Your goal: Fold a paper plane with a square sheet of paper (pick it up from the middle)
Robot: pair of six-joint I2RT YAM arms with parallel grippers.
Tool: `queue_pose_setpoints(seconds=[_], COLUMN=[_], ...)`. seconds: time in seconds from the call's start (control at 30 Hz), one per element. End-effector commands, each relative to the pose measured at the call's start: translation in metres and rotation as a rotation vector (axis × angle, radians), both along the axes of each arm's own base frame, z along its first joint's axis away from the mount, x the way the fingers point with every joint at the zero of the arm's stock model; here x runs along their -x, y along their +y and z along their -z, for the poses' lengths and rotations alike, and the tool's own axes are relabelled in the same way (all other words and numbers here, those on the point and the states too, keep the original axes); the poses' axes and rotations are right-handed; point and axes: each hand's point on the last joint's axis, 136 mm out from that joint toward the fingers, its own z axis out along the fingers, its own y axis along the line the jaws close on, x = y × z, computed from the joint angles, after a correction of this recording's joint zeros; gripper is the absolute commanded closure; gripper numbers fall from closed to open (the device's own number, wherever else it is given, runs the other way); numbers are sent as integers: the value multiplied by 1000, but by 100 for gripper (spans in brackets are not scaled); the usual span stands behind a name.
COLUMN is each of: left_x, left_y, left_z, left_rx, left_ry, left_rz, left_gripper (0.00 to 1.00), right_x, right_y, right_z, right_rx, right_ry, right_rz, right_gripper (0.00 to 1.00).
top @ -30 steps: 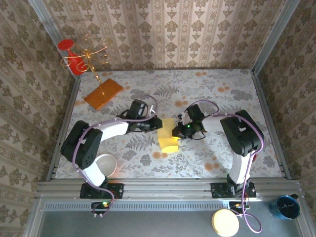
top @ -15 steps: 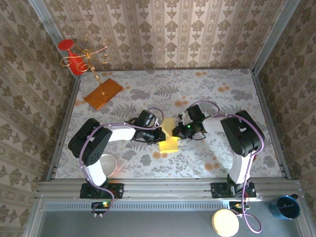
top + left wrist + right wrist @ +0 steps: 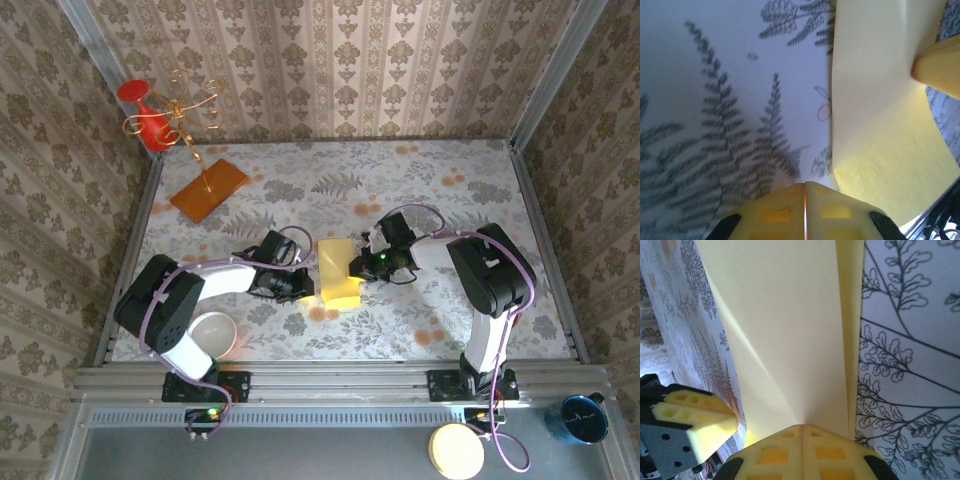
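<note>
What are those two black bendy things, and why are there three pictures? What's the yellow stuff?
They are two robot arms bolted at the near edge of a flowery table. Each ends in a gripper, a hand with two yellow fingers. The wide picture comes from a camera above them; the two close-ups come from a camera on each wrist. On the table are a partly folded pale-yellow sheet of paper, a white bowl and an orange rectangular board with a gold wire stand. The right gripper is shut, pinching the paper. The left gripper is shut too, beside the paper's edge; whether it holds it I cannot tell.
</note>
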Motion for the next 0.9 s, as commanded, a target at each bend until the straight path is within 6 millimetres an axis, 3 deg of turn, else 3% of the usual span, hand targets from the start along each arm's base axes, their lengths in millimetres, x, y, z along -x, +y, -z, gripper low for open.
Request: queue_pose_setpoints(seconds=[0.0, 0.13, 0.33, 0.43, 0.7, 0.8, 0.87], left_x=[-5, -15, -3, 8, 48, 57, 50], left_y=[-15, -50, -70, -59, 0, 17, 17], left_z=[-27, -39, -11, 5, 43, 41, 25], left_rx=[30, 119, 82, 38, -109, -150, -125], left_ry=[-62, -86, -19, 10, 94, 103, 71], left_rz=[31, 44, 104, 113, 138, 140, 125], left_gripper=[91, 91, 91, 91, 91, 91, 91], right_x=[73, 75, 77, 77, 73, 72, 73], right_y=[-89, -90, -89, -89, -90, -90, -90], right_z=[89, 91, 93, 93, 93, 92, 92], right_rx=[440, 439, 433, 432, 437, 436, 436], right_ry=[315, 320, 323, 322, 316, 315, 315], right_rz=[118, 122, 124, 124, 130, 131, 130], right_gripper=[98, 98, 98, 98, 98, 98, 98])
